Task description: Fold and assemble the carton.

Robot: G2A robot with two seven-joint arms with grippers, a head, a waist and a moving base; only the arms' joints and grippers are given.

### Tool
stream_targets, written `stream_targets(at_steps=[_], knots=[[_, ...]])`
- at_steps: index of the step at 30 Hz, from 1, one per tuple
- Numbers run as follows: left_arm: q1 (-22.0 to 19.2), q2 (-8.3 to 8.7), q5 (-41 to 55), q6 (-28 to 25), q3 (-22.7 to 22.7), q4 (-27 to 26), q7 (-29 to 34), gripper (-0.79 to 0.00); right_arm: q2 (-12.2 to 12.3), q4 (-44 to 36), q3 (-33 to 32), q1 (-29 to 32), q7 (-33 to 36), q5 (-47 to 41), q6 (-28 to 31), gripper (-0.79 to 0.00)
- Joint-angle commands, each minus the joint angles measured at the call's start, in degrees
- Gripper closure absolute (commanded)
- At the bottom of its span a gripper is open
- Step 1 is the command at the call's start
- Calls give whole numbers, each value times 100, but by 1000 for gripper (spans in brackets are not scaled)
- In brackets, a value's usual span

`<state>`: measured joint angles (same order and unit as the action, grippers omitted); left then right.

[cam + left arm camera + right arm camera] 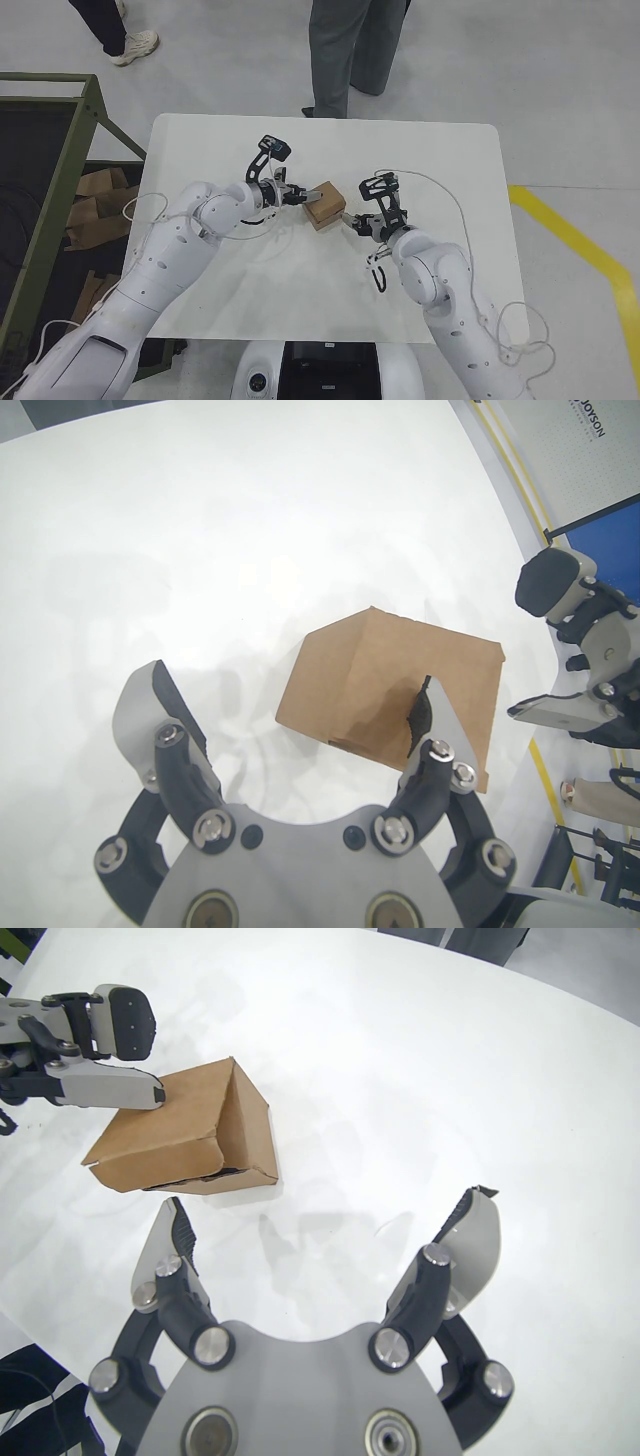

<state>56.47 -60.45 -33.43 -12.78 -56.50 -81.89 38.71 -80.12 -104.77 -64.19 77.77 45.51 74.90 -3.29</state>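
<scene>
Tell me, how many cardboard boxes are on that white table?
1. The carton sits in the middle of the table, between the open left gripper and the open right gripper. None looks hidden.

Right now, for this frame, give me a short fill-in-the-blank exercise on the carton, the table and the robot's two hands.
1. The brown carton stands on a ____ table.
2. The left hand is ____, with one finger resting on the carton's top.
3. The right hand, open beside the carton, holds ____.
Missing words: white; open; nothing.
</scene>
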Motion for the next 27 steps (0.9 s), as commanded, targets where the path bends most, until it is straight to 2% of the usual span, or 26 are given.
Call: stream_targets(at_steps=[1, 8, 27], knots=[[-6, -13, 1, -9, 22, 24, 2, -785, -10, 81, 68, -53, 30, 29, -28, -785], [18, -36, 4, -47, 8, 41, -20, -785, -65, 357, 299, -282, 83, 96, -258, -785], [146, -59, -50, -111, -91, -70, 23, -785, -118, 596, 489, -442, 133, 83, -300, -785]])
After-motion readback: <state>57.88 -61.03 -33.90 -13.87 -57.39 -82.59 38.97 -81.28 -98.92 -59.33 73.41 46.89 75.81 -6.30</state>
